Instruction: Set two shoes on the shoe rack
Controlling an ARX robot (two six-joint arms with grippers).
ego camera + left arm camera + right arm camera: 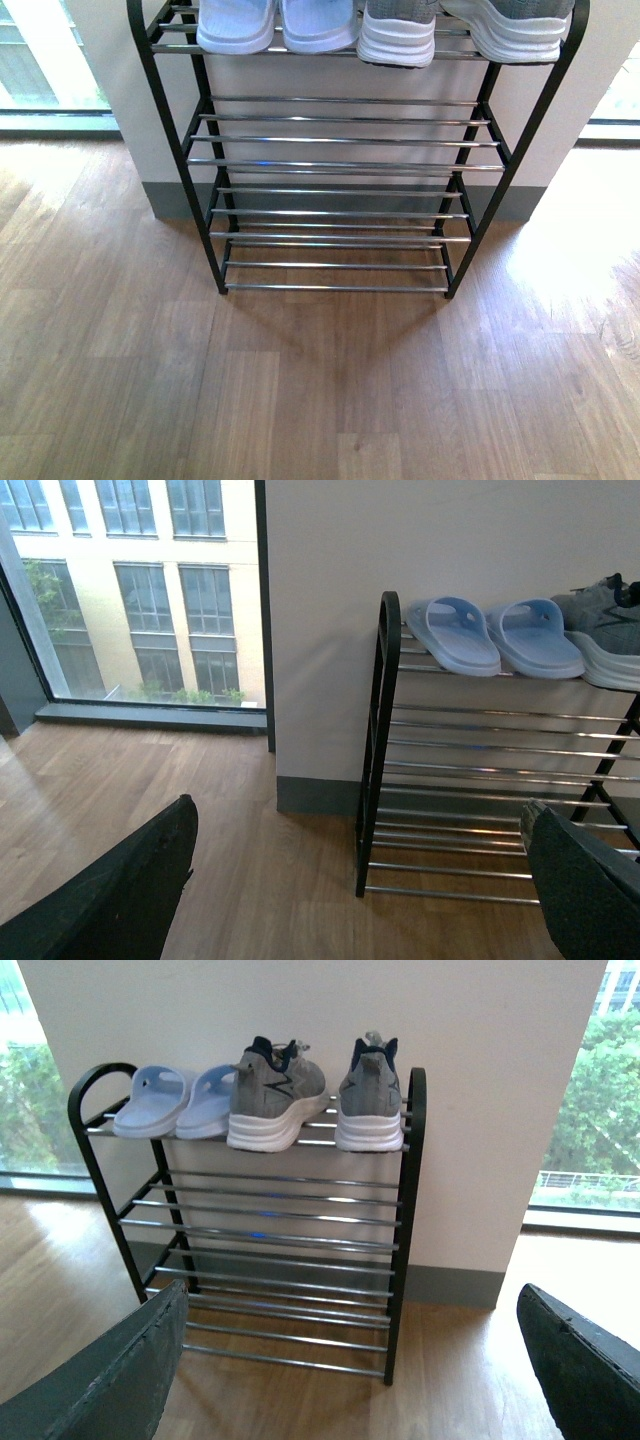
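Two grey knit sneakers with thick white soles [275, 1105] [370, 1100] stand side by side on the top tier of the black shoe rack [405, 1210], heels outward; in the front view their soles [398, 38] [520, 32] show at the top right of the shoe rack [345, 165]. Two pale blue slides [150, 1100] [205, 1100] lie beside them on the same tier. My left gripper [360, 890] is open and empty, back from the rack's left side. My right gripper [350, 1365] is open and empty, off the rack's front right. Neither arm shows in the front view.
The rack backs onto a white wall pillar with a grey skirting [165, 200]. Its lower tiers of chrome bars [340, 140] hold nothing. Wood plank floor [320, 390] spreads in front. Tall windows stand on both sides [130, 590] [590, 1100].
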